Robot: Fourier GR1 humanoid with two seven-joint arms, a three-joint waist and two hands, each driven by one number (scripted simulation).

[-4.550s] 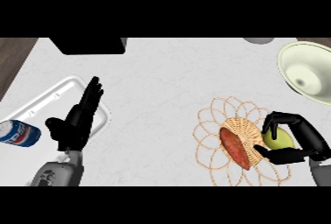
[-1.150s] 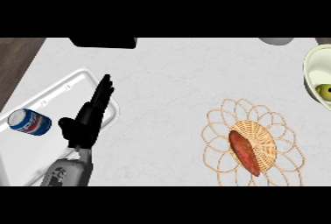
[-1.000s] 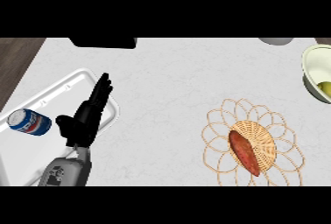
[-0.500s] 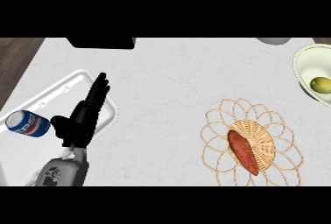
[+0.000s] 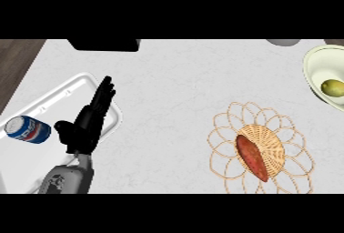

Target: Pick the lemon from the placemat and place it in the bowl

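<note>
The lemon (image 5: 332, 87) lies in the bowl (image 5: 314, 68), far right. It looks light, firm, apt to roll; best cupped round its middle. The left hand (image 5: 87, 125) rests at left, fingers straight, holding nothing.

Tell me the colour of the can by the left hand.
Blue and white, with a red mark: the can, seen in the head view.

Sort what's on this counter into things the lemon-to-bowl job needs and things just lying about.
Job: lemon, lying in the bowl; placemat.
Lying about: sweet potato on the placemat; soda can in the white tray; left hand, open, resting at the left.
</note>
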